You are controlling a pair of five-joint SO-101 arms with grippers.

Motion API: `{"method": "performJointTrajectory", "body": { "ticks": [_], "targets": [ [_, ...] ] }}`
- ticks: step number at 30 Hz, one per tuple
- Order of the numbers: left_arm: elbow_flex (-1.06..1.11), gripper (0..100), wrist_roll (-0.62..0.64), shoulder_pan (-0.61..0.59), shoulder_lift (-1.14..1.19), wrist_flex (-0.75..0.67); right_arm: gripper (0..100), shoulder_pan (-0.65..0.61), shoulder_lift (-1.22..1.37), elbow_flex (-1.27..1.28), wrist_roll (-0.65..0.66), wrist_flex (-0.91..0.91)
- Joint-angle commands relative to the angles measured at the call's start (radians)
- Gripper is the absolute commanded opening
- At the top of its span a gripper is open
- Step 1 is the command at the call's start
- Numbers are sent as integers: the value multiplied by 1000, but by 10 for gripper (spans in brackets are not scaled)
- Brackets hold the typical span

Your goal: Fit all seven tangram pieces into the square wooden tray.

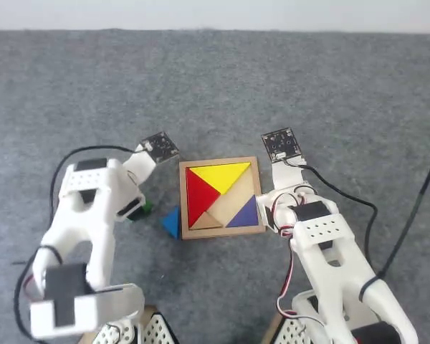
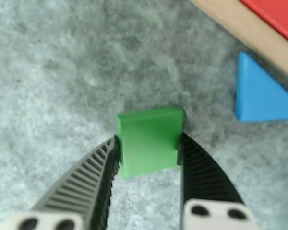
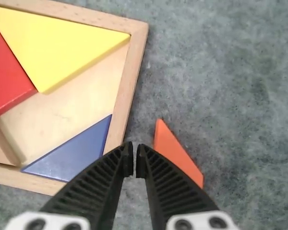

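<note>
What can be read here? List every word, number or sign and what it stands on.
No readable text anywhere.
Small black circuit board on one arm, and its twin on the other: pale marks, too small to read.
Square wooden tray and green square block: no print.

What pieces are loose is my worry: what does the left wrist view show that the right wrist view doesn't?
Left wrist alone: the green square held in the left gripper, and the blue triangle on the carpet. Right wrist alone: the shut right gripper, the orange piece beside the tray, and the yellow triangle and purple triangle inside it. Both: the red triangle, tray rim, carpet.
</note>
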Motion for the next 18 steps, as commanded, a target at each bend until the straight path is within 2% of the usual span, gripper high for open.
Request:
{"method": "performJointTrajectory", "body": {
  "ticks": [1,5,9,18],
  "targets": [
    [110,152,2,6,-132,-25,33,8,-8,-8,6,-8],
    [176,149,3,6,-203,-43,33,8,-8,-8,5,-8],
    [231,150,66,6,-265,-94,33,8,-8,-8,5,-8],
    [298,148,71,44,-347,-72,33,8,-8,-8,5,-8]
  ]
}}
